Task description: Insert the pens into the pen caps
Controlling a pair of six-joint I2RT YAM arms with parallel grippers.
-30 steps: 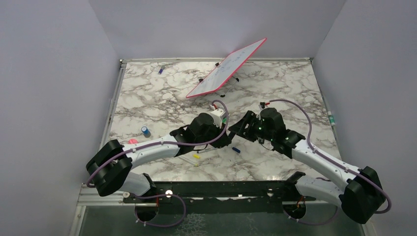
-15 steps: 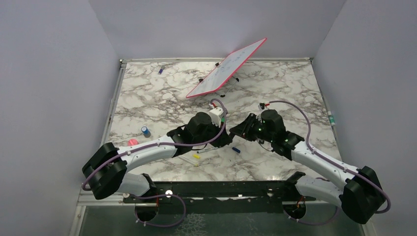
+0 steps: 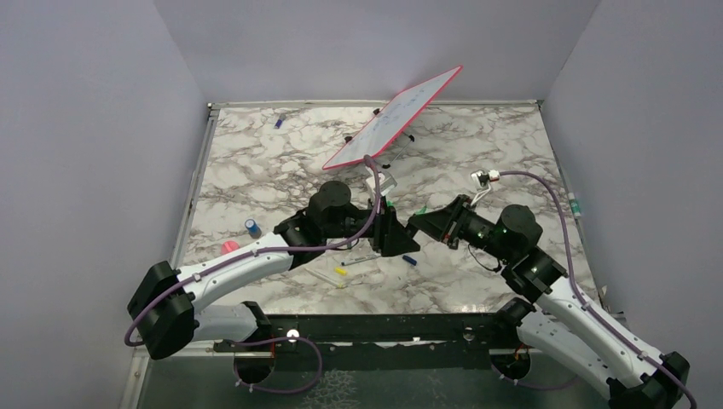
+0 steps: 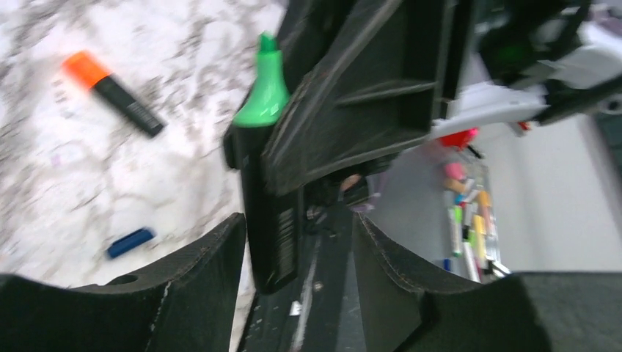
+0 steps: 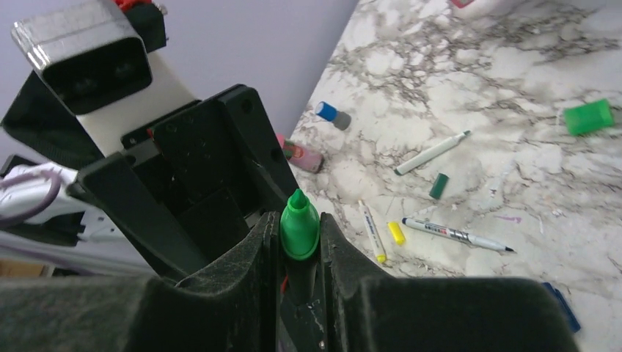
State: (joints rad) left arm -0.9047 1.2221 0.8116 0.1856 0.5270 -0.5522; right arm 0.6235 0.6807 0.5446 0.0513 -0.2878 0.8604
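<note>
Above the marble counter (image 3: 256, 162), the right jaws clamp a green-tipped black highlighter (image 5: 299, 224), while the left jaws stand apart, loosely flanking its barrel.

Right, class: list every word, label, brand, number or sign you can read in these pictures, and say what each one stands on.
No text here can be read for certain.
Blue handwriting on the whiteboard: too small to read.
White print on the black barrel of the green highlighter: blurred.
Faint print on the barrel of the orange highlighter: blurred.
Dark print on the barrel of the white pen: too small to read.
</note>
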